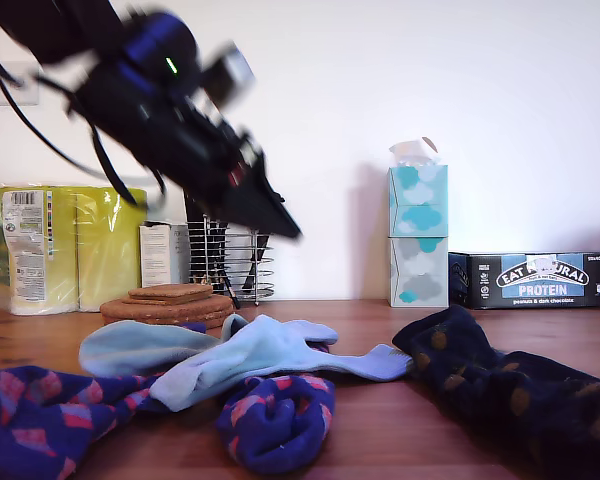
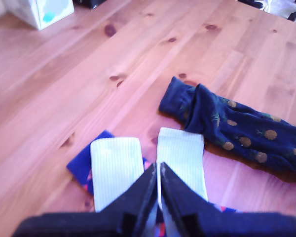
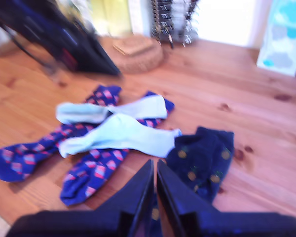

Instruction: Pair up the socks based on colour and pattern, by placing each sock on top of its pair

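Exterior view: a black arm hangs raised at this view's upper left, blurred, its pointed tip (image 1: pixel 280 225) above the wooden table (image 1: pixel 380 420).
My first gripper (image 2: pixel 158 170): jaws pressed together, nothing between them, above the cuffs of the two pale blue ribbed fabric socks (image 2: pixel 180 155).
My second gripper (image 3: pixel 154 168): jaws closed, empty, above the table by the navy sock.
Pale blue socks (image 1: pixel 260 355): lie across each other in the middle of the table, resting on the blue-purple socks.
Blue-purple fabric socks with pink-red diamonds (image 1: pixel 275 415): two, one at the exterior view's lower left, one bunched at centre; in the second wrist view they fan out beneath the pale blue ones.
Dark navy fabric sock with orange-yellow spots (image 1: pixel 500 385): crumpled at the exterior view's right, just beside a pale blue cuff.
Background: patterned tissue boxes (image 1: pixel 417 240), dark protein bar box (image 1: pixel 540 280), wire rack (image 1: pixel 230 260), round cork mats (image 1: pixel 170 305).
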